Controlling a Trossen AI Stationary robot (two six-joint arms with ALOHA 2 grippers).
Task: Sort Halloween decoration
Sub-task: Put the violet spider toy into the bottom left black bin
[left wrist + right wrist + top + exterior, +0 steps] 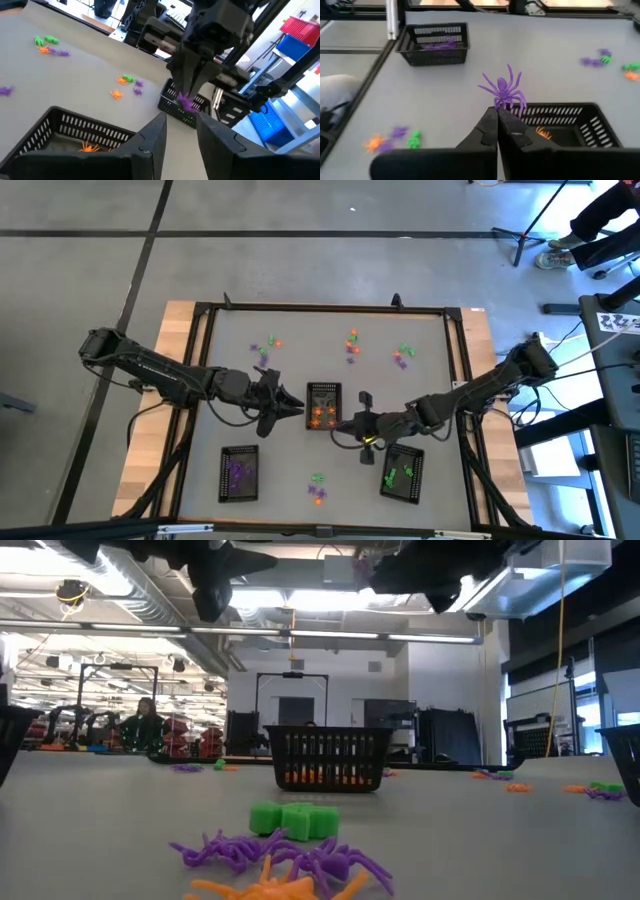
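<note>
Currently, item: purple spider (504,90), pinched by one leg in my right gripper (497,116), jaws closed, held above the bench beside the centre tray (322,406) of orange pieces. Destination: purple tray (239,473), at 8 o'clock. Carry level, release low inside its walls. Left gripper (180,131): part-open, empty, just left of the centre tray.

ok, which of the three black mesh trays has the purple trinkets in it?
The black mesh tray at the table's near left corner, under the left arm. The middle tray holds orange pieces, the right tray green.
</note>
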